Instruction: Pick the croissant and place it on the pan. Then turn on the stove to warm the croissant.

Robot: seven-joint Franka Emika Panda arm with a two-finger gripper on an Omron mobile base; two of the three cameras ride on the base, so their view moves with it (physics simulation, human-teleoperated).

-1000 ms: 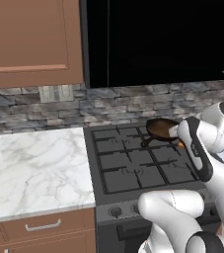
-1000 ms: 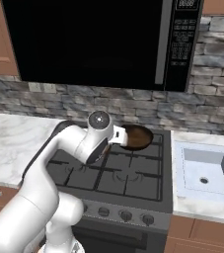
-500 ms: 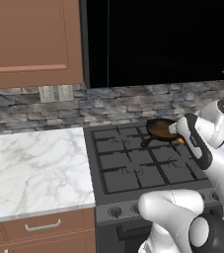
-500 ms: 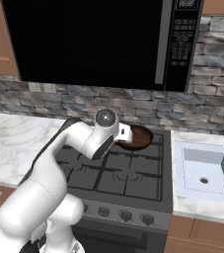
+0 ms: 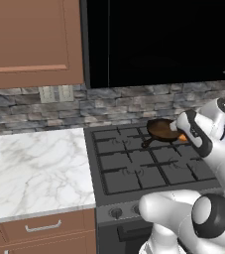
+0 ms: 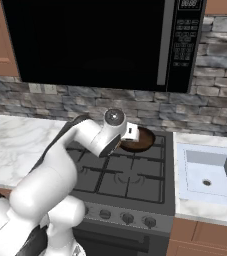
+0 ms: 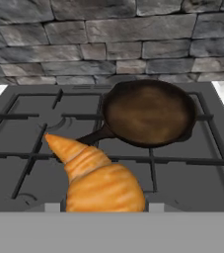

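Writing: none I can read; the microwave (image 6: 90,42) display is blurred.
My gripper (image 7: 106,210): clamped on the croissant (image 7: 96,180).
Ahead: the pan (image 7: 148,112) on the stove (image 7: 29,133), far side.

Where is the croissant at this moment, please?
In the hand view the croissant sits low in the picture, held in the shut gripper over the stove, just short of the empty pan on the rear grate.

A home kitchen. The stove (image 5: 143,163), a dark gas cooktop with black grates and knobs along its front, sits in a run of brown cabinets. Left of the stove lies a white marble counter (image 5: 32,171) over a drawer (image 5: 44,228); right of it, a sink (image 6: 207,172). Above the stove hangs a black microwave (image 6: 100,42), and behind it runs a grey stone backsplash (image 7: 108,39).
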